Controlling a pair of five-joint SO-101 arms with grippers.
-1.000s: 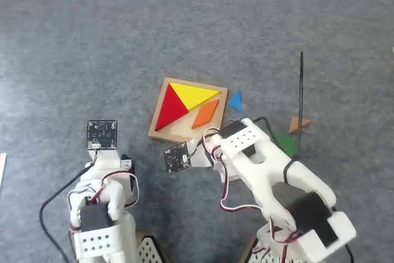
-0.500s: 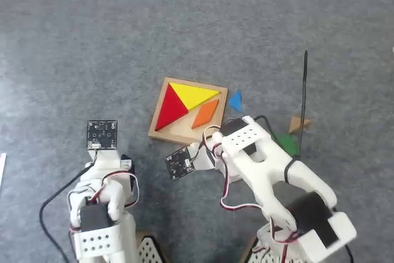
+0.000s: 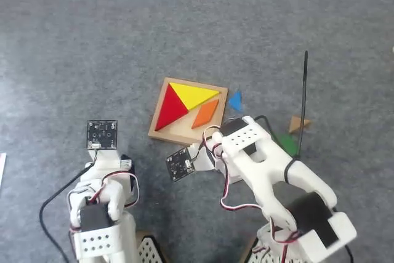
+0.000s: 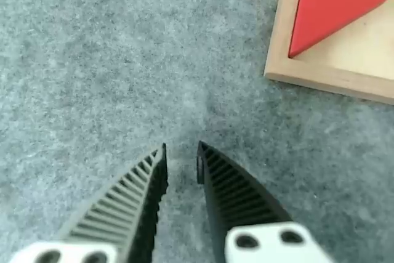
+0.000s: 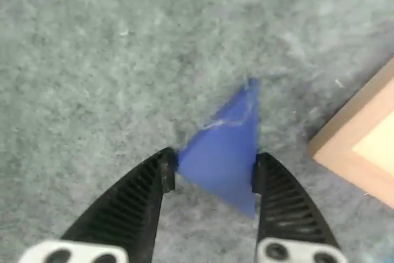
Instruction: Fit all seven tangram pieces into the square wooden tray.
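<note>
- High view: square wooden tray [image 3: 178,131] sits mid-table on grey carpet [image 3: 92,47]. It holds a large red triangle [image 3: 169,109], a large yellow triangle [image 3: 194,95] and an orange parallelogram [image 3: 205,114]. The small blue triangle piece [image 3: 235,100] lies outside, just beside the tray's corner. A green piece [image 3: 286,144] and a tan triangle [image 3: 299,124] sit farther off by my right arm.
- Left wrist view: my left pincer [image 4: 181,149] hangs over carpet near the tray edge, tips slightly apart, nothing between them.
- Right wrist view: my right pincer [image 5: 212,158] is spread, one tip each side of the blue triangle and close against its edges. The piece lies flat on the carpet, tray corner just beside it.
- Handling guess: thin, light and stiff, with smooth faces that are likely slippery. Best to squeeze edge to edge across the wide part, not the sharp tip, or it may pivot or squirt out.
</note>
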